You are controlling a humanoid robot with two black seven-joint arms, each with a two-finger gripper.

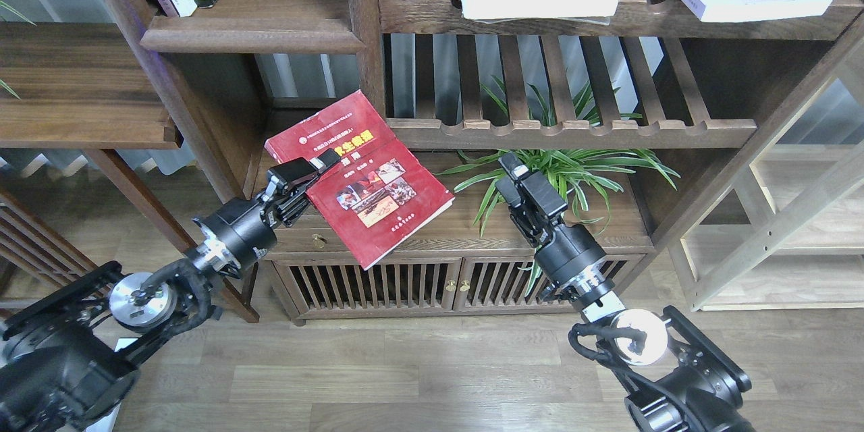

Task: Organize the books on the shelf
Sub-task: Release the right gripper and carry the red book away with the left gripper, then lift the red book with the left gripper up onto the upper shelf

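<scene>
I have the red book [368,179] tilted in mid-air below the shelf [253,34], pinched at its left edge by my left gripper [322,165]. It could swing and slip. Right gripper [518,172] idle; its fingers I cannot tell apart.

The book [368,179] in front is red, with yellow and white lettering and small picture panels on its cover; the shelf [253,34] is dark brown wood; the plant [574,169] is green; both arms are black; the floor [405,364] is grey-brown planks.
</scene>
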